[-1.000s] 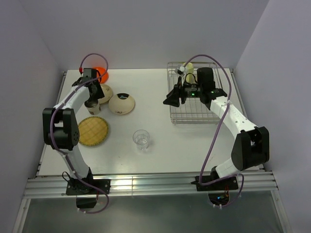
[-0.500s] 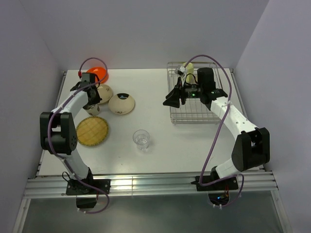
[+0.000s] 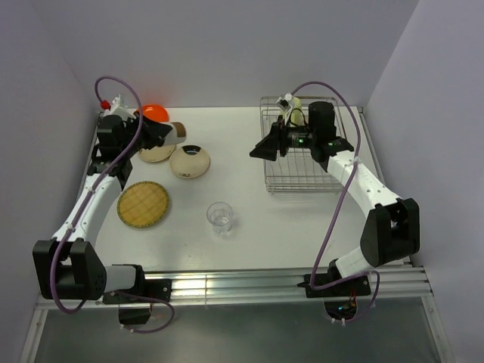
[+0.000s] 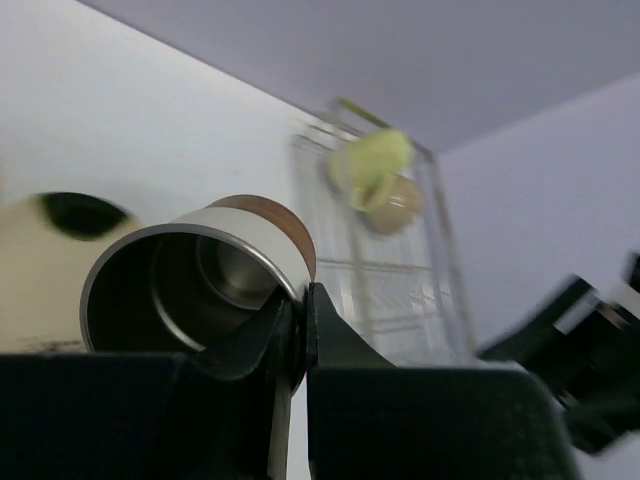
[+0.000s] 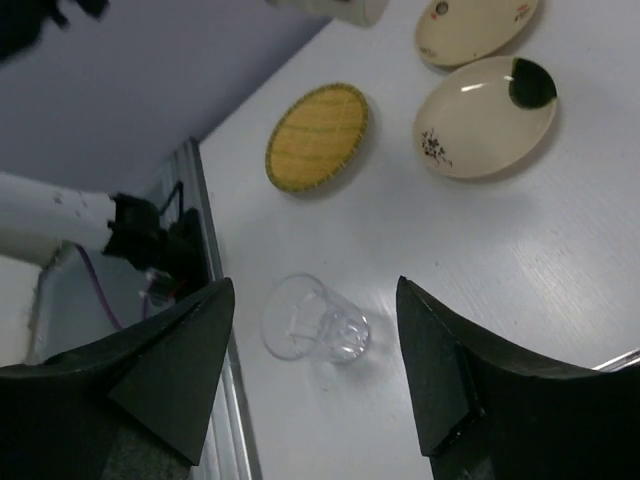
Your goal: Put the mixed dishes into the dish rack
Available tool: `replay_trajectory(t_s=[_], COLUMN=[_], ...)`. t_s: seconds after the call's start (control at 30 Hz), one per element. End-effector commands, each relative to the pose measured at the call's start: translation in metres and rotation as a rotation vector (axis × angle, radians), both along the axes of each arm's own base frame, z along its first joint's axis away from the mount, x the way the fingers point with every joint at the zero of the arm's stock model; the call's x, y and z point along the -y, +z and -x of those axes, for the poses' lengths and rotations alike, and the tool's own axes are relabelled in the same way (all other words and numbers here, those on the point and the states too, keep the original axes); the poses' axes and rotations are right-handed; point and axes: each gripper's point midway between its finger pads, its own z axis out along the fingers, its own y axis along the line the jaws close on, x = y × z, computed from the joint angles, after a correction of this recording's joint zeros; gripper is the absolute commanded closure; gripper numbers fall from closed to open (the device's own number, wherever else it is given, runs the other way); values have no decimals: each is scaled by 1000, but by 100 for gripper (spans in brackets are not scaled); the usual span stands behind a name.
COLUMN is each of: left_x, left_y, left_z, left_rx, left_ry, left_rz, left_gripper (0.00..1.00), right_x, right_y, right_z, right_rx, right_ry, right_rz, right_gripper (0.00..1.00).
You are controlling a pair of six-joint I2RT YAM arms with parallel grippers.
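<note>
My left gripper is shut on the rim of a cream cup with a steel inside and brown base, held tilted above the tan plate. One finger is inside the cup, one outside. My right gripper hangs open left of the dish rack, looking down on the clear glass, which stands upright on the table. A pale yellow-green mug lies in the rack's far end.
The orange plate sits at the far left corner. The cream plate with a dark mark and the woven plate lie on the left half. The right wrist view also shows them.
My left gripper closed on the cup, lifted it off the table and swung it up as the arm pulled back left. The right gripper shifted slightly left and widened a little.
</note>
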Motion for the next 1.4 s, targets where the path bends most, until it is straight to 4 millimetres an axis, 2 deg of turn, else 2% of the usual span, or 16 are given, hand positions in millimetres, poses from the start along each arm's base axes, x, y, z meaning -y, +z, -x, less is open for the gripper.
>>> replay_trajectory(t_s=[0.0,0.03,0.1,0.13,0.2,0.23,0.3,0.4,0.47,0.5,0.57,0.77,1.0,1.17,1.27,1.37], left_x=[70,79,96,111,131,137,151,160,162,165,167,179,190,191,191,191], left_y=[53,59,73,77,88,91,94,102,108,106,109,99,91,87,84,78], left_z=[30,34,42,49,58,60,65,69,71,71,74,77,78,81,82,82], left_rx=[135,151,188,193,212,218,209,233,249,242,251,219,182,169,156,142], left_ry=[-299,-333,-397,-441,-507,-523,-562,-594,-612,-619,-637,-654,-670,-672,-667,-661], left_rz=[341,384,486,518,586,606,659,713,740,749,770,785,773,767,754,742], left_gripper=[100,100,100,100,100,100,100,100,100,100,100,100,100,100,100,100], right_x=[-11,-15,-21,-26,-31,-36,-39,-40,-40,-39,-38,-38,-41,-41,-41,-42], right_y=[43,52,52,63,58,67,59,50,43,40,41,51,57,53,54,56], right_z=[-21,-25,-27,-23,-22,-18,-16,-18,-19,-17,-16,-14,-23,-34,-38,-38], right_rx=[-124,-219,-298,-341,-423,-452,-519,-584,-615,-623,-634,-629,-591,-554,-548,-532], right_ry=[-112,-145,-157,-132,-126,-103,-101,-122,-150,-159,-165,-143,-140,-175,-175,-166], right_rz=[-181,-239,-286,-334,-365,-409,-429,-433,-424,-420,-435,-471,-471,-452,-451,-450], right_gripper=[26,22,19,18,15,14,13,12,9,4,0,0,0,0,4,16])
